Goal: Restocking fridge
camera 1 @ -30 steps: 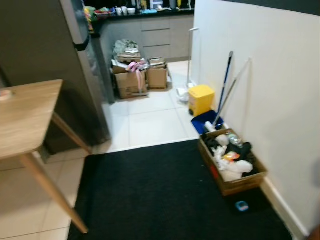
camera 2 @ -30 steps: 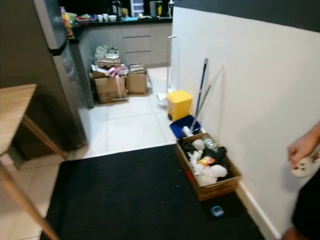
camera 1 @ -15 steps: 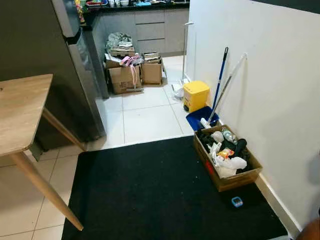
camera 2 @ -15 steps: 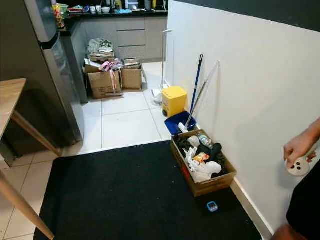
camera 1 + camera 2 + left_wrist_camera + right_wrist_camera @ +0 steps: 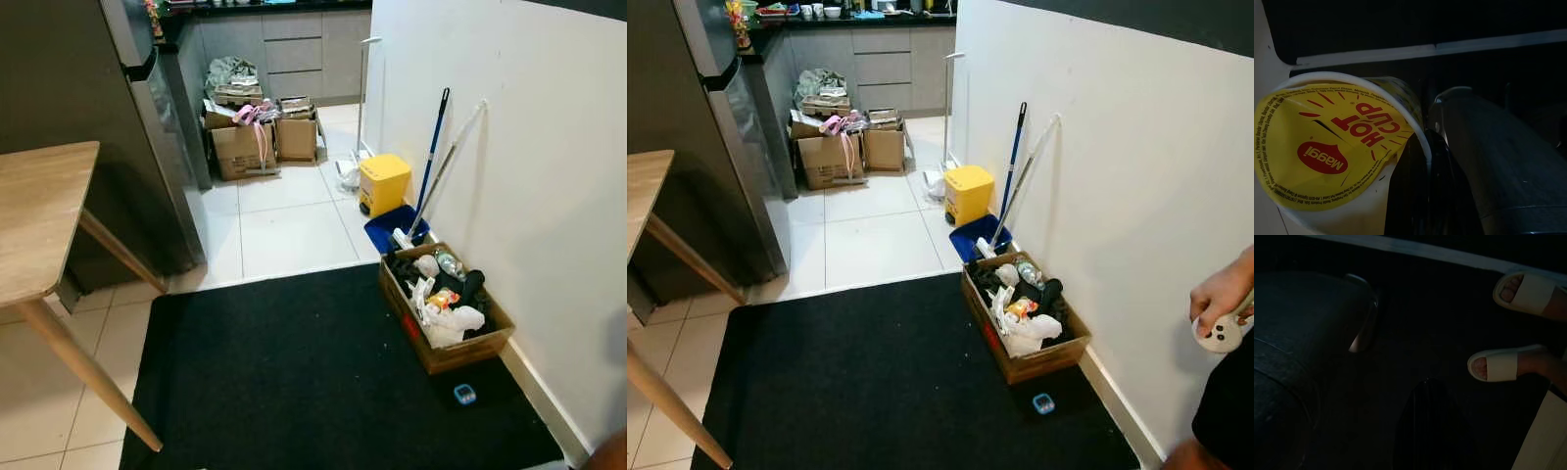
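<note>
Black mat [image 5: 313,372] on pale tile, fridge [image 5: 147,127] at upper left.

Low in the left wrist view, the left gripper [image 5: 1422,193] clamps a yellow-lidded noodle cup [image 5: 1327,147]. The right wrist view catches a person's sandalled feet [image 5: 1508,364]; I cannot tell how the right gripper [image 5: 1425,431] is set. A person's hand [image 5: 1220,299] sits at the right edge.

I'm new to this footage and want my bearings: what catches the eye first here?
The yellow Maggi cup held in the left gripper. Ahead, a black mat covers the floor, with an open cardboard box of clutter on it by the white wall, and a yellow bin beyond on the tiles.
</note>
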Controlling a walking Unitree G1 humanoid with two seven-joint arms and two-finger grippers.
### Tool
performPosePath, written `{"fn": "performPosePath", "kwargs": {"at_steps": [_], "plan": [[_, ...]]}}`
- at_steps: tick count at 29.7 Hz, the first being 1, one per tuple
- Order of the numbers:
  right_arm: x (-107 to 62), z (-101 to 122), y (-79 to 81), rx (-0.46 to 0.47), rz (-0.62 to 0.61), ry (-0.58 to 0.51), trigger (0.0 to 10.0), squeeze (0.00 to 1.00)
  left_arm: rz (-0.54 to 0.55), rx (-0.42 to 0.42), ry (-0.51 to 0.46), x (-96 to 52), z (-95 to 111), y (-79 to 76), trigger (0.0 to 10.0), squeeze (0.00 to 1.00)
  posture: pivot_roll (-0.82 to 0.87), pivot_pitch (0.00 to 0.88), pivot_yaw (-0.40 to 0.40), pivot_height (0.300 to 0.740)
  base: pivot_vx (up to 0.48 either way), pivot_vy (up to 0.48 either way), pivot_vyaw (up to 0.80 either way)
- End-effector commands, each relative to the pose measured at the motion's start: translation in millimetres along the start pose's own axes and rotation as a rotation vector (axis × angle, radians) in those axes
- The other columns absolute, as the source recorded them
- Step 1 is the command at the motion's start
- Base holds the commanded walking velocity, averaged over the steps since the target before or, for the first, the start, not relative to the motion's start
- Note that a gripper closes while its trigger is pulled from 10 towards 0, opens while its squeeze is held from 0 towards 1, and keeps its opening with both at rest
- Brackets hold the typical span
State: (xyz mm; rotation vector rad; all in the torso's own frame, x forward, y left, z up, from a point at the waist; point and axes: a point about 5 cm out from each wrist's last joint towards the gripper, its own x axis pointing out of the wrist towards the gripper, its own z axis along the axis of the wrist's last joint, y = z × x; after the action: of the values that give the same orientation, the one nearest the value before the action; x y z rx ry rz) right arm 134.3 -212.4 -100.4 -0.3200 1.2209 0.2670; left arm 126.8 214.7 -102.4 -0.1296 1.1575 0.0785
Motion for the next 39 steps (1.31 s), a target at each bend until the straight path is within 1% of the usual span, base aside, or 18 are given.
{"fn": "performPosePath", "kwargs": {"at_steps": [1,8,13,16,23,28,29,34,39], "plan": [[0.8,-2,5.8,-0.004,0.019,0.005,10.0,0.00,-0.015,0.013,0.003,0.7,-2,-5.1,10.0,0.00,-0.08,0.000,0.026,0.740,0.356,0.000,0.00],[-0.6,-9,2.3,-0.007,0.012,0.016,10.0,0.00,-0.020,0.011,0.009,0.6,-4,-5.7,10.0,0.00,-0.09,0.000,0.023,0.740,0.363,0.000,0.00],[-0.6,-2,-1.8,-0.003,0.007,0.008,10.0,0.00,-0.025,0.008,0.006,0.9,-4,-7.4,10.0,0.00,-0.09,0.000,0.015,0.740,0.387,0.000,0.00],[-0.1,3,-1.6,-0.005,0.006,0.001,10.0,0.00,-0.030,0.010,0.006,1.2,-4,-8.8,10.0,0.00,-0.09,0.000,0.014,0.740,0.393,0.000,0.00],[0.6,7,0.1,-0.004,0.004,-0.004,10.0,0.00,-0.034,0.017,0.003,1.4,-2,-9.4,10.0,0.00,-0.09,0.000,0.015,0.740,0.395,0.000,0.00],[-0.1,3,-2.4,-0.003,-0.001,0.001,10.0,0.00,-0.033,0.026,0.004,1.3,-2,-8.6,10.0,0.00,-0.09,0.000,0.019,0.740,0.402,0.000,0.00],[-1.7,-2,-7.7,-0.002,-0.008,0.008,10.0,0.00,-0.035,0.030,0.004,1.2,-2,-8.3,10.0,0.00,-0.09,0.000,0.021,0.740,0.405,0.000,0.00],[-3.7,-9,-12.8,0.004,-0.013,0.016,10.0,0.00,-0.040,0.029,0.001,1.5,0,-9.4,10.0,0.00,-0.09,0.000,0.021,0.740,0.403,0.000,0.00],[-4.6,-14,-14.0,0.003,-0.016,0.028,10.0,0.00,-0.044,0.026,0.003,1.7,-1,-10.7,10.0,0.00,-0.09,0.000,0.021,0.740,0.401,0.000,0.00]]}}
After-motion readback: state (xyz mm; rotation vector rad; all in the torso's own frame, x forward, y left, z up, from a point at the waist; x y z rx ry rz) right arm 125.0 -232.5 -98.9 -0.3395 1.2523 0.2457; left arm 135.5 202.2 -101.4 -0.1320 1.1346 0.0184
